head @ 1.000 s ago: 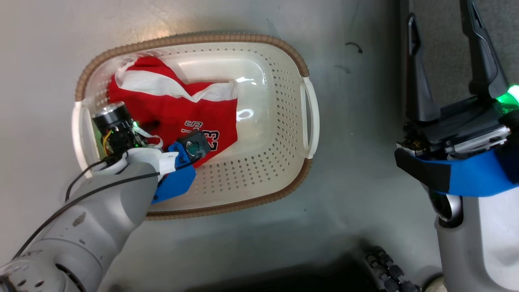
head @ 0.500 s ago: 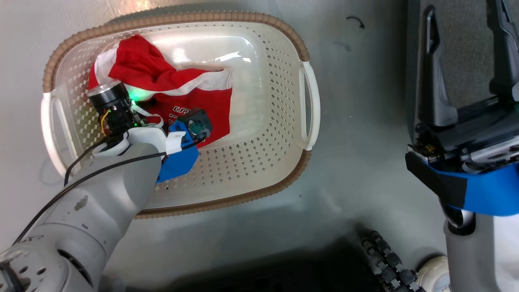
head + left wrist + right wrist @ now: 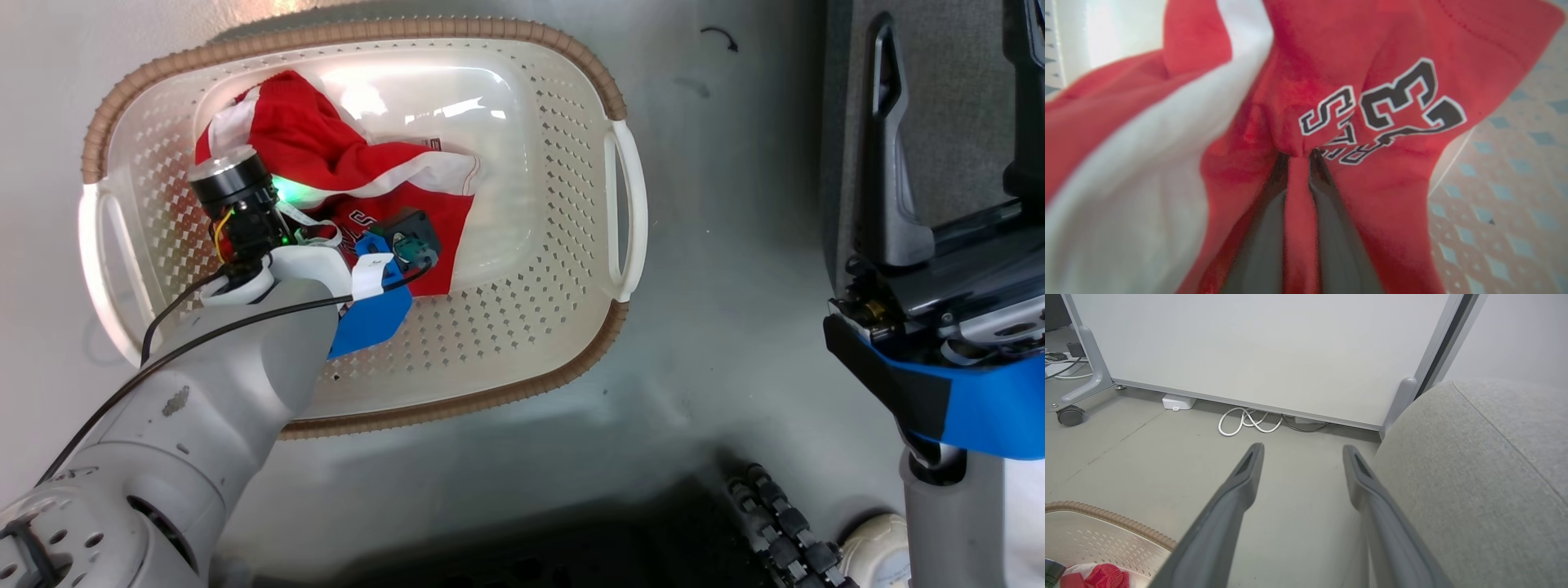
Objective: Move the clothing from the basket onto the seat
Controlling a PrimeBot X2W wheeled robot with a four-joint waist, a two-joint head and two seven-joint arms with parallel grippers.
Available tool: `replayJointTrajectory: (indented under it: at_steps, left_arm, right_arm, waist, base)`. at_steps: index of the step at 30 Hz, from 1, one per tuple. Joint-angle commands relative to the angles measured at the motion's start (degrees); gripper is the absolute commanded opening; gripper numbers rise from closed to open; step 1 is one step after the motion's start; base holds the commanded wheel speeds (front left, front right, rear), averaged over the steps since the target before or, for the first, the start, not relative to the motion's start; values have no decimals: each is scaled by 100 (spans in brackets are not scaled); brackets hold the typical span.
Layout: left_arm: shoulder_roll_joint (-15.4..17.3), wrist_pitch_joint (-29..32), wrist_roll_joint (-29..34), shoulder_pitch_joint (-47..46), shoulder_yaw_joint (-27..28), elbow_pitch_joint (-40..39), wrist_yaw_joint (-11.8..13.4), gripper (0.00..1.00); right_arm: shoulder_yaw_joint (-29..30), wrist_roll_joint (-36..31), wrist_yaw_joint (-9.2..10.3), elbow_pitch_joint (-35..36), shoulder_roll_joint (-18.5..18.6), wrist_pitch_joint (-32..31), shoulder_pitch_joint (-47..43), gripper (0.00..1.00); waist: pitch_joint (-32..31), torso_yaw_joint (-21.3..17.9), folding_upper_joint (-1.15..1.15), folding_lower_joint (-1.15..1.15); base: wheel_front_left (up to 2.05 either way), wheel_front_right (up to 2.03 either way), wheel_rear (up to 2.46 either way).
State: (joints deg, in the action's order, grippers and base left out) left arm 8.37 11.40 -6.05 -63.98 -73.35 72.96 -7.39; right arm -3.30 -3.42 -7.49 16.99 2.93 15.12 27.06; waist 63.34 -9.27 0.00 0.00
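Left pincer [image 3: 1300, 153]: closed on a narrow fold of the soft red jersey [image 3: 1392, 61] with white bands and dark-outlined lettering. The fold is pinched between both fingers, just beneath the printed numerals.

The jersey lies bunched in the left half of the cream perforated plastic basket [image 3: 531, 327] with a brown braided rim (the basket stands on the grey floor [image 3: 735, 204]). The garment's long axis runs diagonally from the basket's far-left corner towards its middle, white-banded end farthest from me.

Right pincer [image 3: 1302, 448]: fingers spread wide, gripping nothing, just beside the large grey fabric seat cushion [image 3: 1474, 477], well apart from the basket.
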Motion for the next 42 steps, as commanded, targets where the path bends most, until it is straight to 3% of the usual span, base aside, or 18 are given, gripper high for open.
replayJointTrajectory:
  at_steps: [1,14,22,42]
  left_arm:
    - [37,-39,-54,37,-15,51,-15,0]
    - [-107,-869,-250,10,-15,-18,-11,0]
    - [-108,-1661,-846,217,233,11,-11,0]
    - [-334,-2611,-1902,746,708,-155,-11,0]
  right_arm:
    - [13,-7,-1,-11,-7,5,12,100]
    - [39,96,-1,-217,-7,5,127,100]
    - [106,141,-1,-543,-5,4,81,100]
    - [260,181,-1,-1047,-5,4,-453,100]
  waist:
    - [-34,7,0,0]
    - [-560,200,0,0]
    - [-1241,372,0,0]
    - [-3001,672,0,0]
  base:
    - [0,0,0]
    - [0,0,0]
    - [0,0,0]
    - [0,0,0]
